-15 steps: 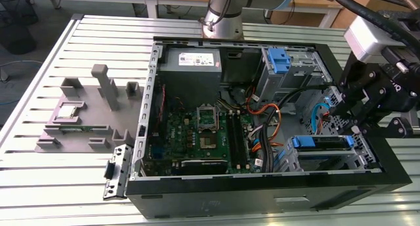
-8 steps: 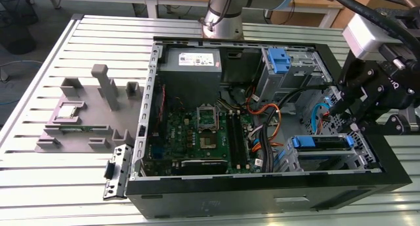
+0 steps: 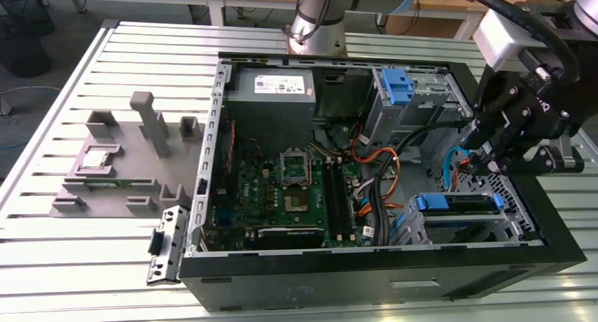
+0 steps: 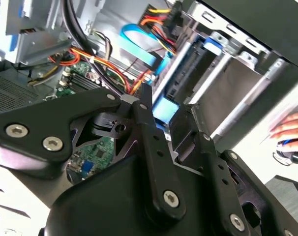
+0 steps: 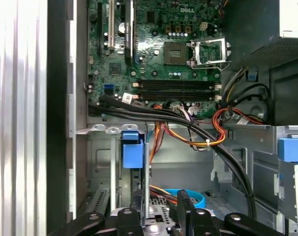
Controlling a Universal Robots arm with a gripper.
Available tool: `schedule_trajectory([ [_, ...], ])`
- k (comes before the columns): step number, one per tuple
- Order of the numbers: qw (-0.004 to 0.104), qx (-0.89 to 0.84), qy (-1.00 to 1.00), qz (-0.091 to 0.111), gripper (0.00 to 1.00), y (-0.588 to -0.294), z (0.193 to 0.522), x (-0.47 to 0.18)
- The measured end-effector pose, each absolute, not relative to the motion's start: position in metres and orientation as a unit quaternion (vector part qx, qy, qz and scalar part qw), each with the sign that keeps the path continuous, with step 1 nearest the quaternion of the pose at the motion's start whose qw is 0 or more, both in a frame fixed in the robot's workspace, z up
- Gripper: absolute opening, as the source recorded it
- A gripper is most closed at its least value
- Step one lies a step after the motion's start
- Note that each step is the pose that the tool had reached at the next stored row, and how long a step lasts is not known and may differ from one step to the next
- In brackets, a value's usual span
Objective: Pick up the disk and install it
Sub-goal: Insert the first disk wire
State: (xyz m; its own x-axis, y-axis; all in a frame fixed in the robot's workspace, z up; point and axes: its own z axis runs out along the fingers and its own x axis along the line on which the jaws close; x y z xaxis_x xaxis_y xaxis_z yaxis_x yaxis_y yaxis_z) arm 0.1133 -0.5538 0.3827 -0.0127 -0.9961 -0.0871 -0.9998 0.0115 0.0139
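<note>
The claw (image 3: 480, 166) hangs spread just above the disk (image 3: 454, 204), probably heavy, rigid and shock-sensitive, best pinched across its stiff blue carrier (image 3: 429, 203).

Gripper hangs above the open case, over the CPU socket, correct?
No. The exterior view shows the gripper above the open case, but over the drive cage at that view's right; the CPU socket sits apart, mid-board.
</note>
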Motion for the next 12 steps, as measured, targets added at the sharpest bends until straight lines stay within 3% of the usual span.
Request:
schedule_trajectory([
  [12,0.027,-0.702,0.711,0.037,0.42,-0.5484,0.3787,0.1143],
])
